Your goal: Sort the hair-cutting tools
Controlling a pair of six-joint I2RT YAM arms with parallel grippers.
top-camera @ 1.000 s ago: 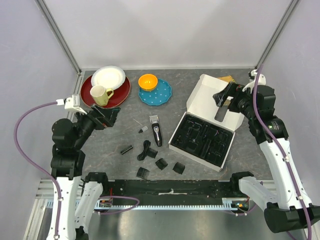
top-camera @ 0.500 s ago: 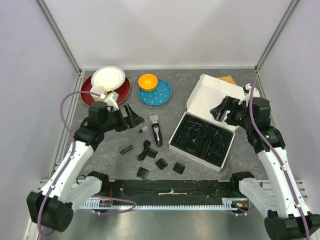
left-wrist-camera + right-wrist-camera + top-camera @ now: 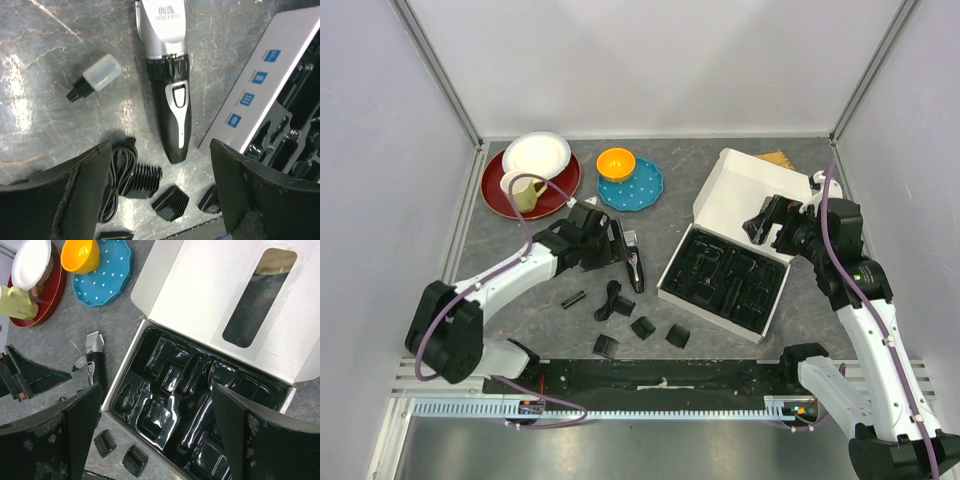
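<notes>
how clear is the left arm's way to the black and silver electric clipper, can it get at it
Probably yes. The left gripper hangs open just over the black-and-silver electric clipper, which lies flat; the small clear bottle and white cardboard box sit beside it, not touching.

The clipper [image 3: 169, 95] is silver and black; comb attachments [image 3: 141, 181] and cord [image 3: 120, 170] are black. The plate [image 3: 112, 275] is turquoise with white dots, the bowl [image 3: 82, 252] orange. The box [image 3: 200, 295] is white, its tray [image 3: 170, 390] glossy black, the surface [image 3: 45, 115] grey with pale veins.
</notes>
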